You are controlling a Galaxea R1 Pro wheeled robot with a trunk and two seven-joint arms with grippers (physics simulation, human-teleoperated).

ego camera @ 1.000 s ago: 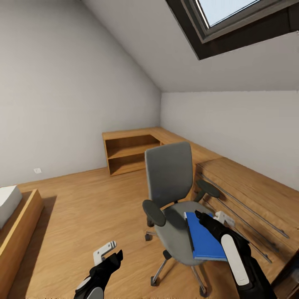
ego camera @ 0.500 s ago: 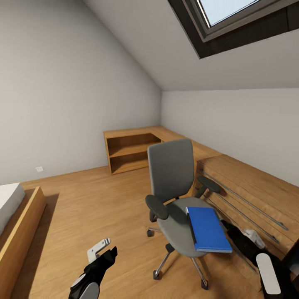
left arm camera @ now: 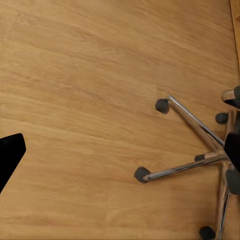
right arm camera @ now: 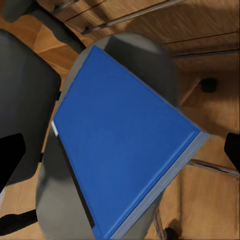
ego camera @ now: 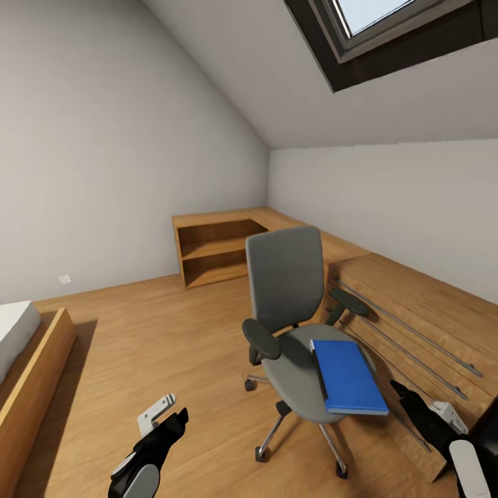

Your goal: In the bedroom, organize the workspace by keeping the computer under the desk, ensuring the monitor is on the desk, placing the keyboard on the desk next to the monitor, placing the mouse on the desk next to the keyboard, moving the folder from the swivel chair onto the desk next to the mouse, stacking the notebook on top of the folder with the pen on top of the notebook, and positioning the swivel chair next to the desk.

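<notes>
The folder (ego camera: 349,375) is bright blue with a thin white edge. The swivel chair (ego camera: 290,304) is grey with dark armrests and shiny silver legs. The floor (ego camera: 159,346) is light brown wood.

Swivel chair (ego camera: 290,325): matt grey cloth on seat and back, dark matt plastic armrests, shiny chrome metal star base (left arm camera: 192,150) with dark plastic casters. Folder (ego camera: 348,375): smooth bright blue cover, slight sheen, thin white paper-like edge. Floor (ego camera: 138,346): light wood planks, satin finish. Cabinets (ego camera: 214,252): matching light wood, metal rails. Walls (ego camera: 104,138): matt grey.
</notes>
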